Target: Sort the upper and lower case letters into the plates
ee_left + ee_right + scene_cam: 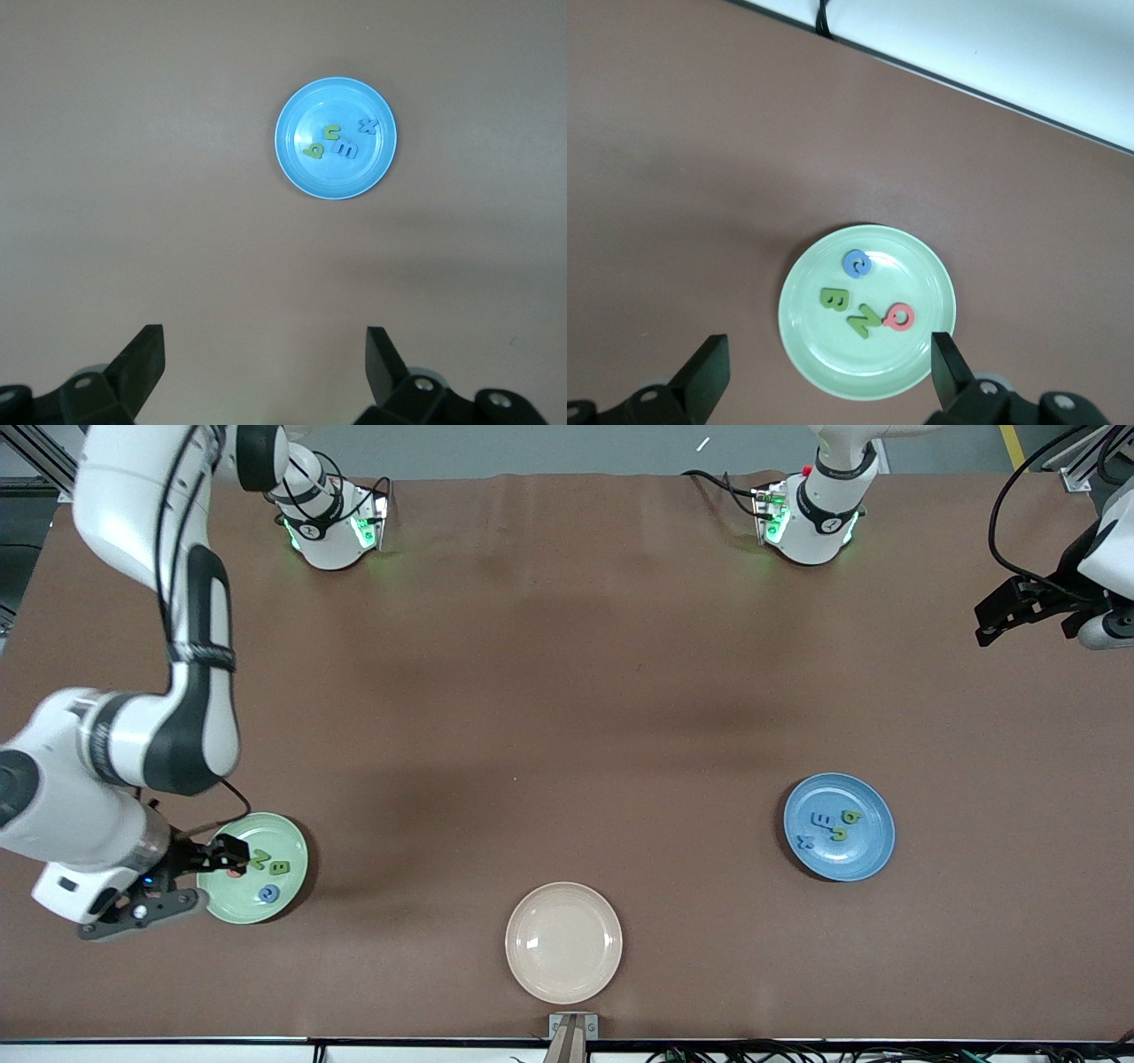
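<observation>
Right gripper (226, 856): jaws spread, over the pale green plate (292, 886) near the bench's front corner at the right arm's end.
Left gripper (997, 622): waiting, jaws spread, at the bench's edge.
Blue plate (873, 850): holds four letters.

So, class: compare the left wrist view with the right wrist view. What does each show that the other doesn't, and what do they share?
Only the left wrist view: the blue plate with four letters and the left tool, open. Only the right wrist view: the green plate with four letters, the right tool, open, and the table's edge. Both: brown table.
</observation>
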